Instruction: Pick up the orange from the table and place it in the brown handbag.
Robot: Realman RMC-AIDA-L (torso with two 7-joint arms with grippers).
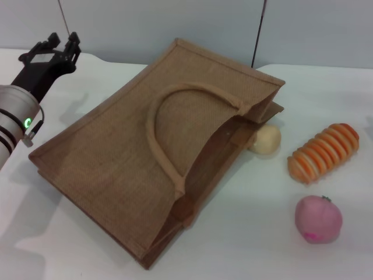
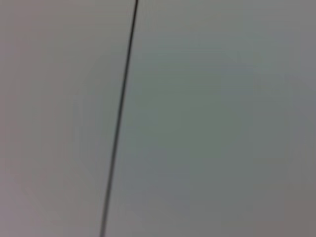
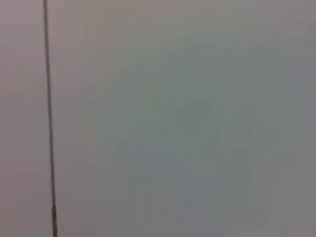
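The brown handbag (image 1: 157, 157) lies flat on the white table (image 1: 256, 245) in the head view, its mouth facing right and one looped handle on top. No orange shows in any view; it is hidden or out of view. My left gripper (image 1: 61, 42) is raised at the far left, beyond the bag's left corner, with its fingers apart and nothing in them. My right gripper is out of view. Both wrist views show only a grey wall with a dark seam.
A cream round item (image 1: 266, 140) sits at the bag's mouth. A ribbed orange-and-cream bread-like item (image 1: 323, 153) lies to the right. A pink round fruit (image 1: 317, 219) sits in front of it. A grey panelled wall (image 1: 175, 17) backs the table.
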